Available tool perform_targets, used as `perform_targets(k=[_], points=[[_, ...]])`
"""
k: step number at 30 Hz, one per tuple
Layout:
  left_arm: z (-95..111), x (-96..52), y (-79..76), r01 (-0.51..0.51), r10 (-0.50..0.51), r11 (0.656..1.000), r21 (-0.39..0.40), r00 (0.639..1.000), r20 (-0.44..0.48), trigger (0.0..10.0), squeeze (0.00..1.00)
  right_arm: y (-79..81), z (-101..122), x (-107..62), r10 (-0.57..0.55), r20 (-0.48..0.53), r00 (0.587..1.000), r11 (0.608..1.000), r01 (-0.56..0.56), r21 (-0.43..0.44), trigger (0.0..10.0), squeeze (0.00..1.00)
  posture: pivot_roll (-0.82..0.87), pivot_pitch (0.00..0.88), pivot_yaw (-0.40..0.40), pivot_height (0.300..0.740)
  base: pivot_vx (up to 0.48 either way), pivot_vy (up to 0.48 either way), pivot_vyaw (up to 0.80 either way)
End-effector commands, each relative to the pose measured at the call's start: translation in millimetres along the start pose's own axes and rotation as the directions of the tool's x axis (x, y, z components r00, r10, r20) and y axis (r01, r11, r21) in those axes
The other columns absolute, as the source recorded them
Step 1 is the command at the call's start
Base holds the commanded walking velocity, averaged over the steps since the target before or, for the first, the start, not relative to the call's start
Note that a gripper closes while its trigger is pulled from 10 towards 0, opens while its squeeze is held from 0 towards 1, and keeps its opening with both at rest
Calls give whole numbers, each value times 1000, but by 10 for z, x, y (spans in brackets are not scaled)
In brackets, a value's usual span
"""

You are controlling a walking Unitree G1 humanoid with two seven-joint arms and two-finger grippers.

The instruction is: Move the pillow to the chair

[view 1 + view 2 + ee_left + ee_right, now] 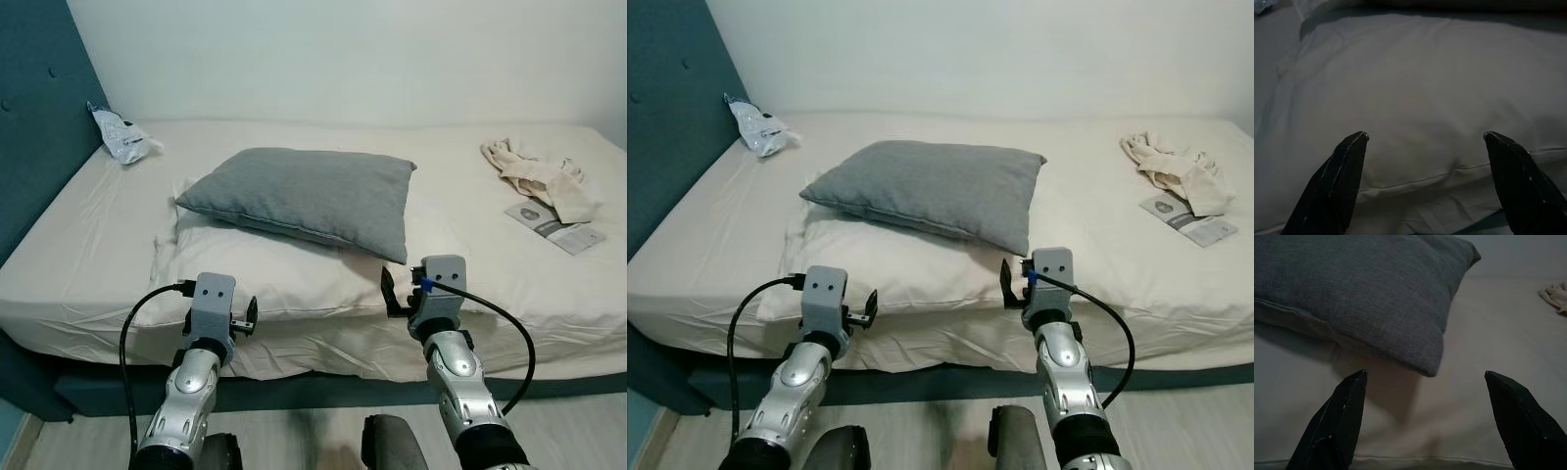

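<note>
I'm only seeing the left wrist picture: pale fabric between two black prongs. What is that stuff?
Observer: A cream pillow on a bed; the left gripper hovers at its near edge, jaws open.
Operator: Anything on top of it?
Observer: A grey pillow lies across its far side.
Operator: Where's the other arm?
Observer: The right gripper, jaws open, points at the grey pillow's near corner without touching it.
Operator: Anything else on the bed?
Observer: A plastic packet by the headboard, and crumpled cloth with a leaflet at the far end.
</note>
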State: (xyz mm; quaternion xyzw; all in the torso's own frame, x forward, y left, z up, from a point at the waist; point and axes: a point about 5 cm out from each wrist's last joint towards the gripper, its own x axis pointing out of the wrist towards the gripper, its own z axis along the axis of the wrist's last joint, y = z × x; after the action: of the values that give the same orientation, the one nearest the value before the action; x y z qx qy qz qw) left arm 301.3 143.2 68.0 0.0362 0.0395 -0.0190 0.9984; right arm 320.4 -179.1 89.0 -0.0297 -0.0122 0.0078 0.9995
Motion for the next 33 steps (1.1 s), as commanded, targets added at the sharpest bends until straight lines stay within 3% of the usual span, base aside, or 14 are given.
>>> perform_targets(k=[1, 4, 12, 16, 23, 29, 33], points=[[51, 8, 54, -17, 17, 1000, 11, 1000, 24, 10000, 0, 15, 31, 13, -10, 23, 1000, 1000, 9, 19, 10000, 0, -3, 51, -2, 593, 0, 0, 0], [88, 16, 76, -25, 25, 1000, 8, 999, 36, 10000, 0, 43, 71, 40, 17, 43, 999, 999, -20, 47, 10000, 0, 1, 58, 0, 578, 0, 0, 0], [183, 62, 109, -28, 29, 1000, -11, 998, 60, 10000, 0, 27, 217, 165, 48, 83, 995, 999, -48, -3, 10000, 0, 9, 70, 7, 553, 0, 0, 0], [257, 89, 120, 4, 2, 997, -81, 997, 79, 10000, 0, -7, 308, 262, 60, 93, 994, 998, -57, -35, 10000, 0, 17, 75, 9, 553, 0, 0, 0], [372, 132, 146, 32, -23, 997, -74, 993, 114, 10000, 0, -82, 399, 369, 82, 84, 993, 993, -74, -87, 10000, 0, 20, 78, 6, 553, 0, 0, 0], [584, 190, 216, 55, -45, 997, -60, 986, 159, 10000, 0, -189, 611, 515, 111, 104, 988, 981, -92, -170, 10000, 0, 17, 106, 3, 553, 0, 0, 0], [704, 229, 286, 58, -46, 997, -59, 981, 189, 10000, 0, -206, 753, 609, 138, 103, 985, 978, -119, -169, 10000, 0, 24, 113, -5, 553, 0, 0, 0]])
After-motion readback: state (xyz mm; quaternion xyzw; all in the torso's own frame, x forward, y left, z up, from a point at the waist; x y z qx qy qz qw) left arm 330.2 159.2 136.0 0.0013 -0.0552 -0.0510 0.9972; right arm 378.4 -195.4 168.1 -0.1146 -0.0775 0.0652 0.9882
